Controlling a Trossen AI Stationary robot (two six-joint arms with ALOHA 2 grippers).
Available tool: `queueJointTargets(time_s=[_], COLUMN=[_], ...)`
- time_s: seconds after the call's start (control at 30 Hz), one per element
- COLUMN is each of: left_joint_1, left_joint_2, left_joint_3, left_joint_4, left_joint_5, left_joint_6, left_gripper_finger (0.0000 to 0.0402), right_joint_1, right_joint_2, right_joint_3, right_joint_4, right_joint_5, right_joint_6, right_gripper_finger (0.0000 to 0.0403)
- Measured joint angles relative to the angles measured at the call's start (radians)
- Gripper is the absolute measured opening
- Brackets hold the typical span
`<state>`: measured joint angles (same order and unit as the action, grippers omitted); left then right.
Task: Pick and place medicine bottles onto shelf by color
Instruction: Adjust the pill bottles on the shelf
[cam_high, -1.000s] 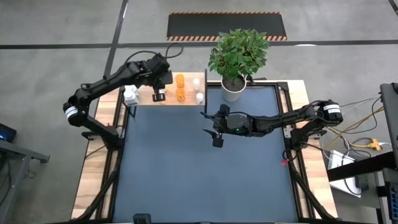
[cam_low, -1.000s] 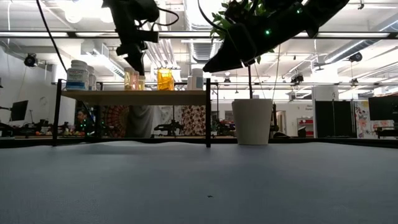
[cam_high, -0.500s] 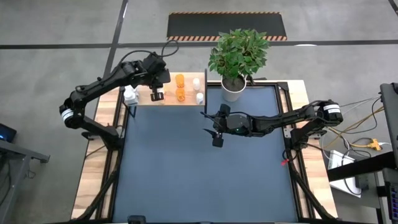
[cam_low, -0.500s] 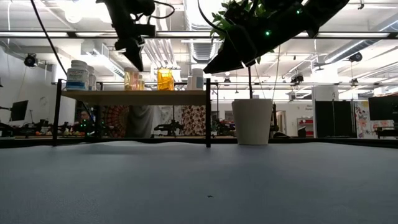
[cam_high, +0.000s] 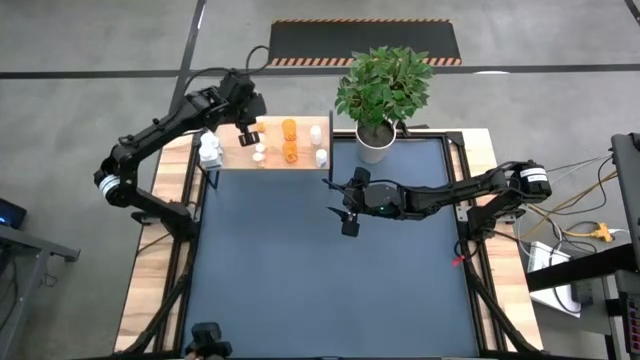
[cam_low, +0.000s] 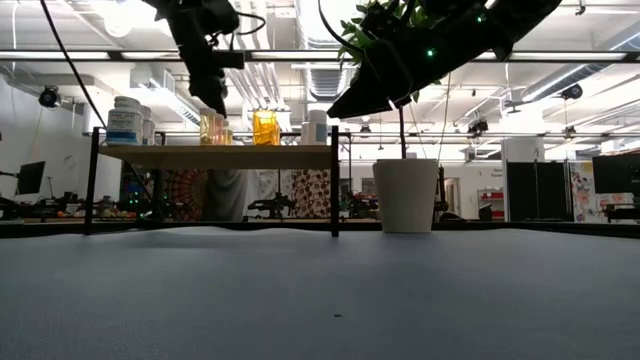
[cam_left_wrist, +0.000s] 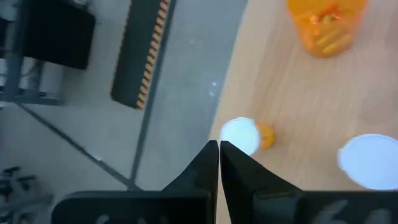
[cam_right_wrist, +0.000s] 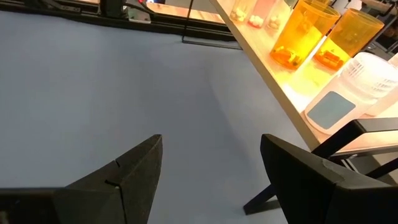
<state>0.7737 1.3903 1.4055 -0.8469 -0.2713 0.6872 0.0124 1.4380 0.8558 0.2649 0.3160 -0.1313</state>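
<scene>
The light wood shelf (cam_high: 236, 158) stands at the table's far left corner and carries all the bottles I see. White bottles (cam_high: 210, 151) stand at its left end. Two orange bottles (cam_high: 290, 129) stand in the middle, and small white ones (cam_high: 320, 157) at its right end. My left gripper (cam_high: 249, 136) hovers shut and empty above the shelf. In its wrist view the shut gripper (cam_left_wrist: 219, 145) is just above a tiny amber bottle with a white cap (cam_left_wrist: 246, 136), which stands on the board. My right gripper (cam_high: 349, 217) hangs open over the middle of the table, holding nothing.
A potted plant in a white pot (cam_high: 376, 143) stands at the far edge, right of the shelf. The dark blue tabletop (cam_high: 320, 290) stretches toward the near edge. In the low view, the shelf's black legs (cam_low: 335, 180) lift the board off the table.
My left gripper has risen and drawn back toward the far edge, away from the near side of the shelf. Small pale-capped bottles now show on the board where it hovered. My right arm has kept still.
</scene>
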Motion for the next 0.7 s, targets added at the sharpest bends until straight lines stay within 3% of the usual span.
queueJointTargets(time_s=[0.7], left_joint_1=[0.012], left_joint_2=[0.054], left_joint_3=[-0.038], left_joint_4=[0.055], left_joint_5=[0.029], left_joint_6=[-0.026], left_gripper_finger=[0.0000], right_joint_1=[0.000], right_joint_2=[0.000], right_joint_3=[-0.001], right_joint_4=[-0.014], right_joint_5=[0.000], right_joint_6=[0.004], right_gripper_finger=[0.0260])
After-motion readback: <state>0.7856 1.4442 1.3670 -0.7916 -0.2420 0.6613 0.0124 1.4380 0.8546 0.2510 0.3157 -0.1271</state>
